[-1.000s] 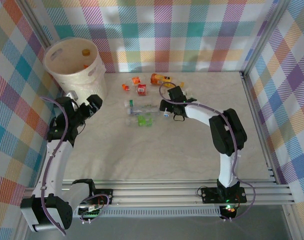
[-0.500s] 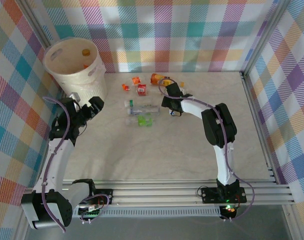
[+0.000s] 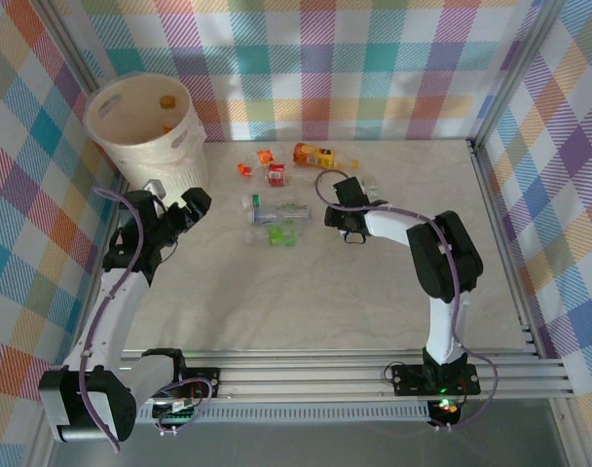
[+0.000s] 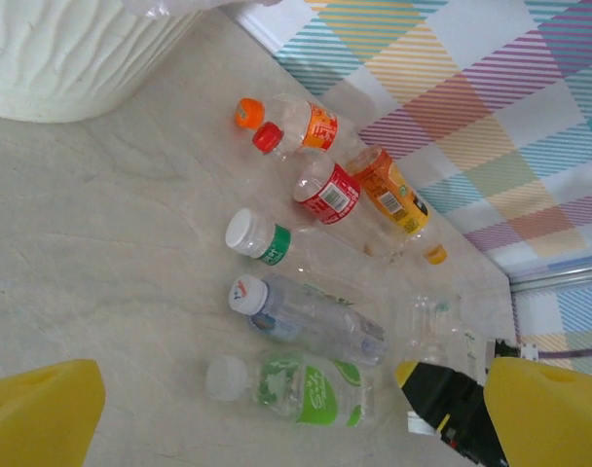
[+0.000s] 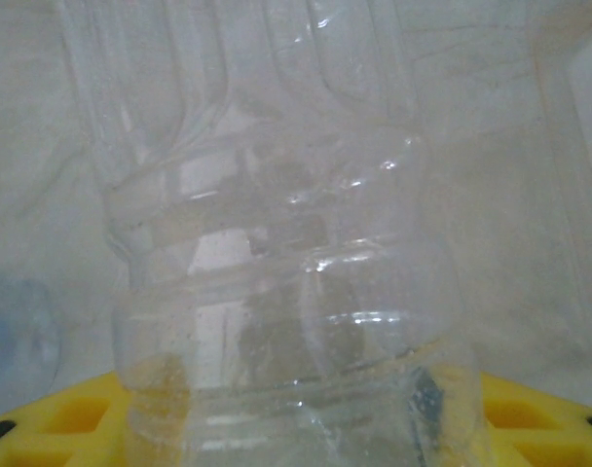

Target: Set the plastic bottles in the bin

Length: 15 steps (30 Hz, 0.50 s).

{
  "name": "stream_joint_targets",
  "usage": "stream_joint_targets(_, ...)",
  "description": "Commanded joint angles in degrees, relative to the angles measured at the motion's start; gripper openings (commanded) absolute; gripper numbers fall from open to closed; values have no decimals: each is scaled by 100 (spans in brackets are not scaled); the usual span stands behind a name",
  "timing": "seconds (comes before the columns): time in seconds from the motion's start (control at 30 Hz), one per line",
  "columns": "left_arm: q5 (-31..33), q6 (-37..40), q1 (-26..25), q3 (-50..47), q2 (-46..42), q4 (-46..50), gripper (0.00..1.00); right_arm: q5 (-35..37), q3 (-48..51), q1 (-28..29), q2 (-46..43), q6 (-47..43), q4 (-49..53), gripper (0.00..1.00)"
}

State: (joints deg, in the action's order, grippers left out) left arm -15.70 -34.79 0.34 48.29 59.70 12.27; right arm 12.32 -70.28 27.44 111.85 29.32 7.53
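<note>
Plastic bottles [image 3: 277,206] lie on their sides in a loose cluster on the far middle of the counter [image 3: 325,302], a short gap to the right of the bin [image 3: 109,146], which stands in the far left corner. An orange cap is visible inside the bin.

From the left wrist, the nearest one is a green-labelled bottle [image 4: 311,391]. Just beyond it is a bottle with a blue-and-white cap [image 4: 311,321], then a white-capped bottle with a green band [image 4: 262,238]. Farther still are a red-labelled bottle [image 4: 325,193], an orange-capped bottle [image 4: 301,119] and a larger orange-labelled bottle [image 4: 386,193].

The right claw [image 3: 337,209] sits at the right edge of the cluster. Its yellow fingers [image 5: 53,418] are drawn in against both sides of a clear bottle [image 5: 277,292], gripping it low over the counter.

The left claw [image 3: 189,209] hovers just near-right of the bin and left of the cluster. Its jaws are spread wide and hold nothing.
</note>
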Motion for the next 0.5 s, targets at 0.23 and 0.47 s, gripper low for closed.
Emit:
stream_joint_targets(0.23,283,-522,-242,-185,157,-444,100,-618,1253,217,-1425,-298,-531,51)
stream_joint_targets(0.47,176,-506,-648,-251,337,-907,100,-813,2186,514,-2362,-279,-1078,48)
